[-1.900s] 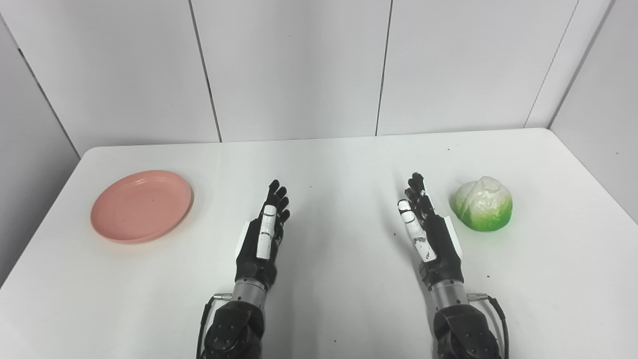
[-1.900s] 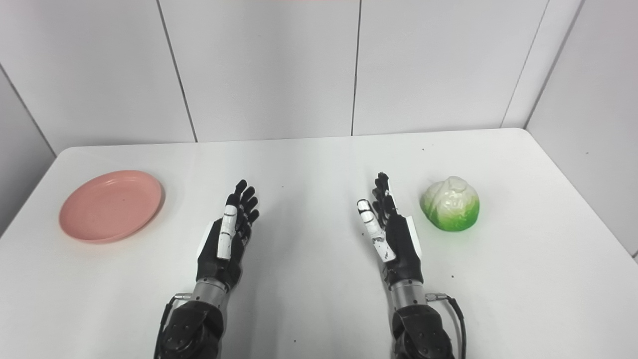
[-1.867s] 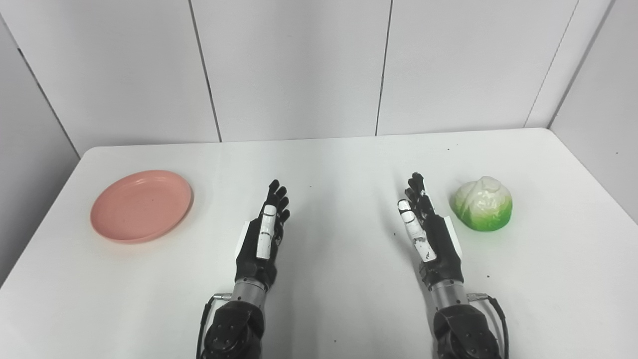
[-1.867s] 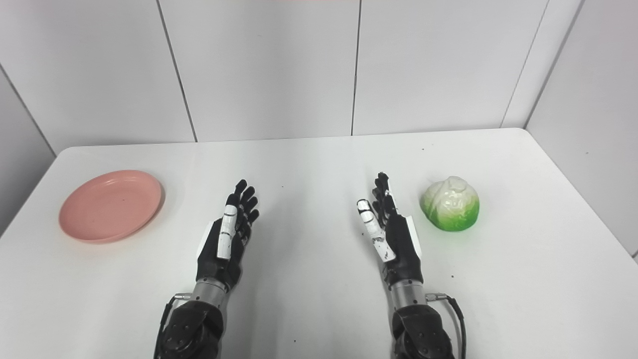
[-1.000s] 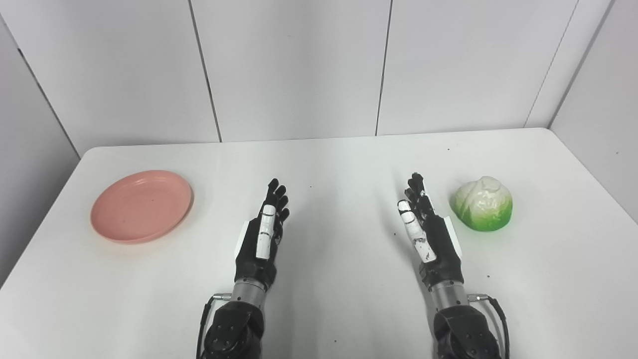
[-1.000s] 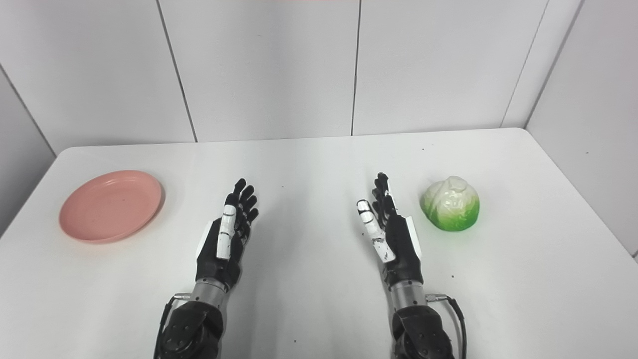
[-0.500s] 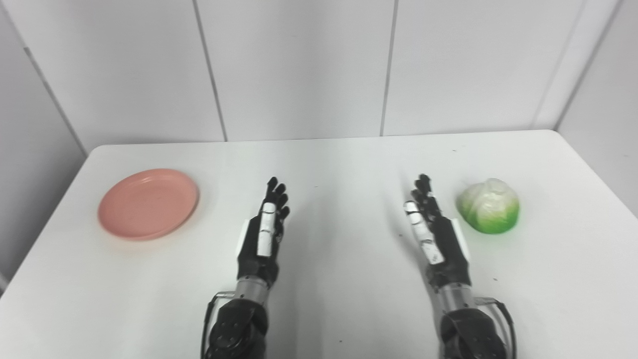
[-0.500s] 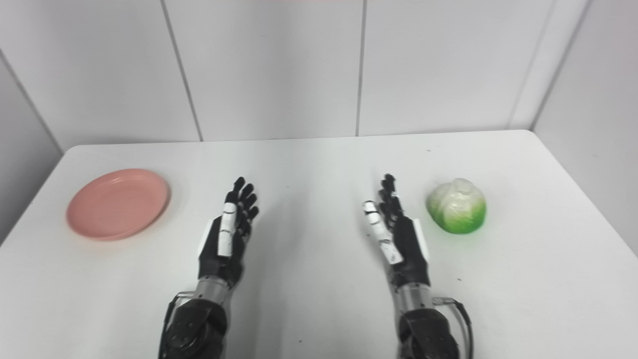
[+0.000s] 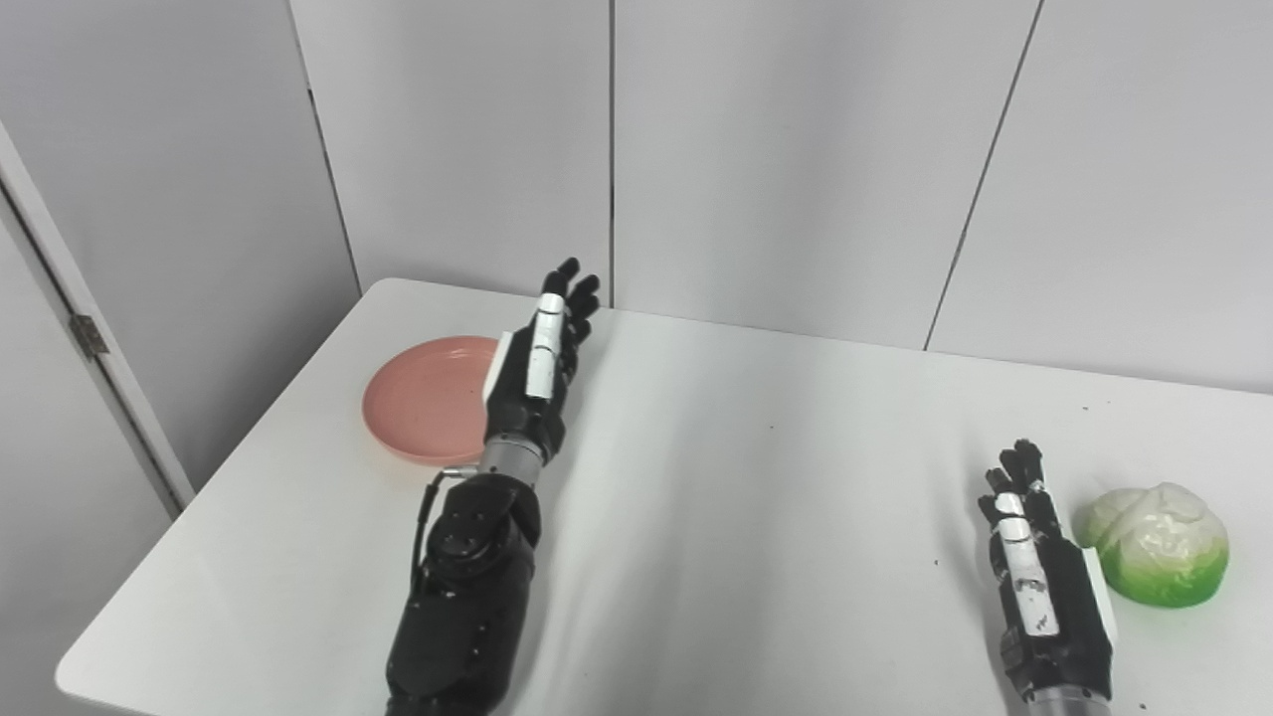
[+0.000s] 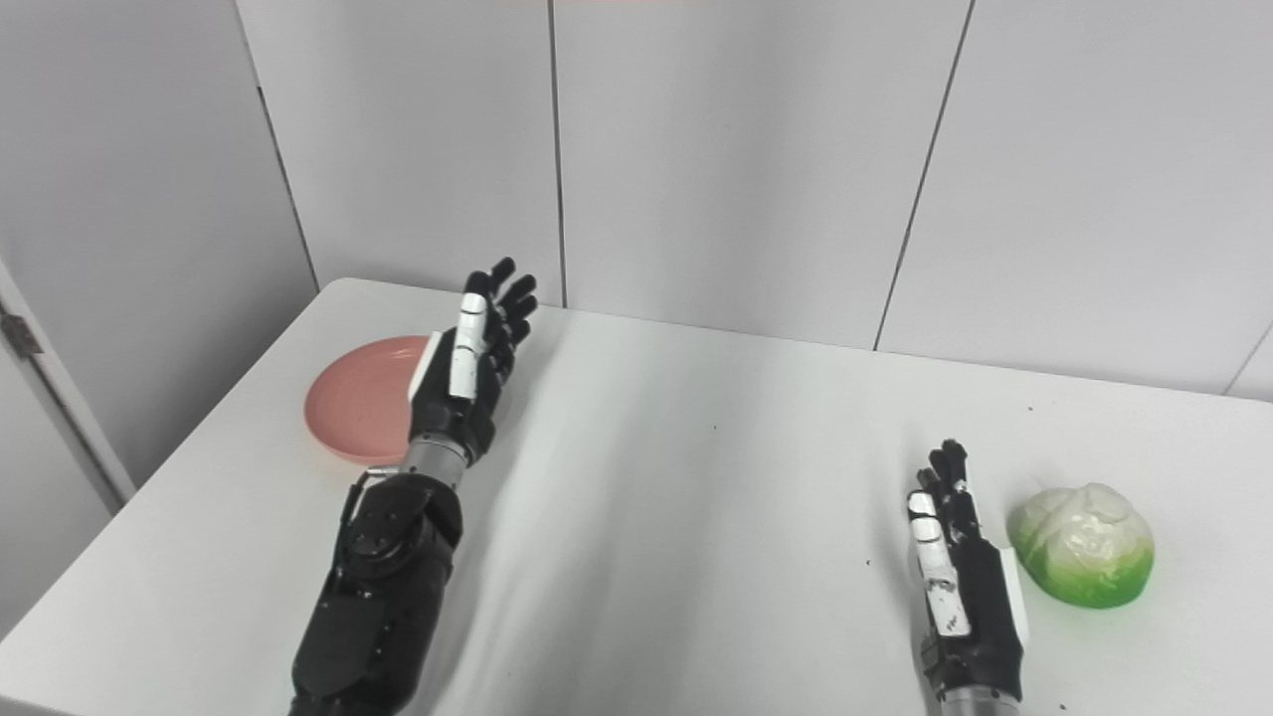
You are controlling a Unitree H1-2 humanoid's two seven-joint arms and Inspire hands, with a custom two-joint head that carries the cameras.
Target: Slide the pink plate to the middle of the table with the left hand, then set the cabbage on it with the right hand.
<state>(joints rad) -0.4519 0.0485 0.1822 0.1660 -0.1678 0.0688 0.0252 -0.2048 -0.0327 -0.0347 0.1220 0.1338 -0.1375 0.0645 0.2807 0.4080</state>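
Observation:
The pink plate (image 9: pixel 428 398) lies near the table's left edge, its right side hidden behind my left hand. My left hand (image 9: pixel 537 363) is raised above the table at the plate's right rim, fingers straight and apart, holding nothing. The cabbage (image 9: pixel 1154 544), white on top and green below, sits at the right. Just left of it my right hand (image 9: pixel 1039 587) stays low over the table, open and empty, a small gap between it and the cabbage.
The white table (image 9: pixel 756 477) has walls close behind it. Its left edge and near left corner (image 9: pixel 75 671) are in view. A door frame with a hinge (image 9: pixel 88 336) stands at the far left.
The camera has swung to the left, so the whole scene has shifted right. My left arm has reached forward and left up to the plate's right rim. The right hand has stayed by the cabbage.

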